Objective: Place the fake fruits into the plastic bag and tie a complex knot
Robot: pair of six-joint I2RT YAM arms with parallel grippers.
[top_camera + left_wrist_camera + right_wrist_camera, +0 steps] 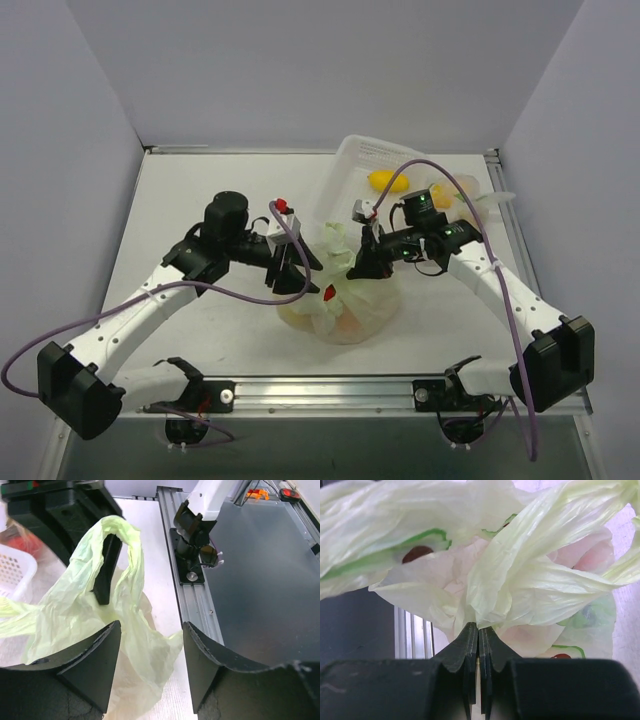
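Note:
The pale green avocado-print plastic bag (pixel 345 308) sits bunched at the table's middle front. Fake fruits show through it, a red one (pixel 329 294) and an orange one (pixel 350 322). A yellow lemon (pixel 388 181) lies in the white basket behind. My right gripper (pixel 362 268) is shut on a gathered fold of the bag (pixel 485 580), its fingertips pinching the plastic (pixel 478 627). My left gripper (pixel 297 275) is open at the bag's left side. In the left wrist view, bag film (pixel 145 645) lies between its spread jaws (pixel 151 627), and a handle loop (pixel 120 535) drapes over the right gripper's finger (pixel 102 580).
A white slotted basket (pixel 350 170) stands at the back right and shows in the left wrist view (pixel 15 572). The metal rail (pixel 330 392) with the arm bases runs along the near edge. White walls close in the table's left, back and right.

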